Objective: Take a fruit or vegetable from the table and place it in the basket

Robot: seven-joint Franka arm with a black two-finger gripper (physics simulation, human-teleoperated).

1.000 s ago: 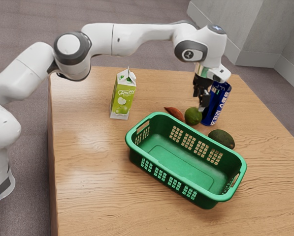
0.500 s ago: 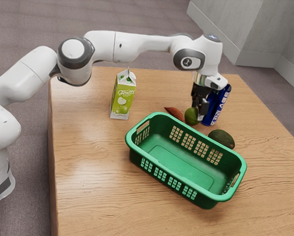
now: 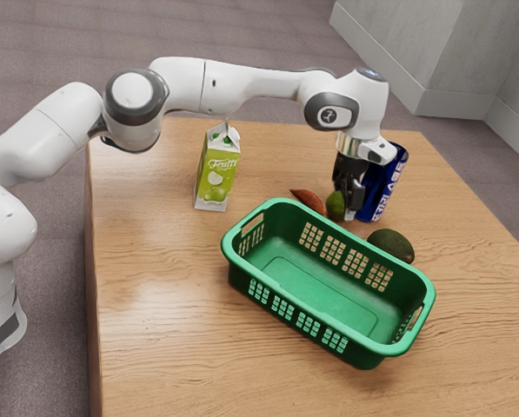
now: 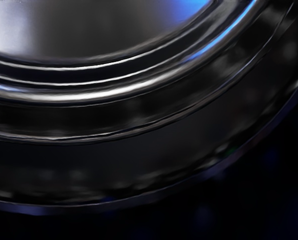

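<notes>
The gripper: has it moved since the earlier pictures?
Yes. Judged against the blue can, which has stayed put, the gripper has come lower and shifted slightly toward the exterior view's left.

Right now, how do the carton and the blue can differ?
Shape: the carton is boxy with a gabled top; the blue can is rounded.
Color: carton green and white, can mostly blue with white lettering.
Spot: carton stands well away from the pincer, can close by it.
Shared: both printed, both standing.
</notes>
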